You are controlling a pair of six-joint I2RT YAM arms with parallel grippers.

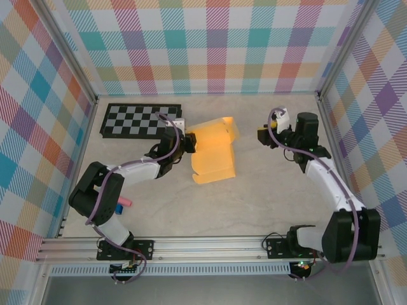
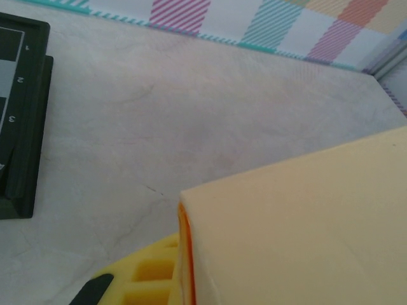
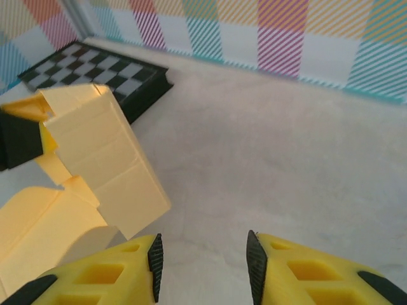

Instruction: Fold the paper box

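Paper box [image 2: 299,222] sits close against the left wrist lens, its card edge pinched in the closed left gripper [image 1: 184,143], mid-table. Partly folded (one panel stands, tabs loose); walls unclosed, so most folding seems yet to do. Right gripper [image 3: 203,260] jaws apart, empty, well right of it. Checkerboard panel [image 1: 137,121] to the back left of the box; reach looks unobstructed.

I see bare table [image 1: 267,197] between the paper box [image 1: 213,155] and the right gripper [image 1: 260,136], and in front of the box. The checkerboard panel [image 1: 141,121] blocks the far left corner. The left gripper [image 1: 189,143] crowds the box's left edge.
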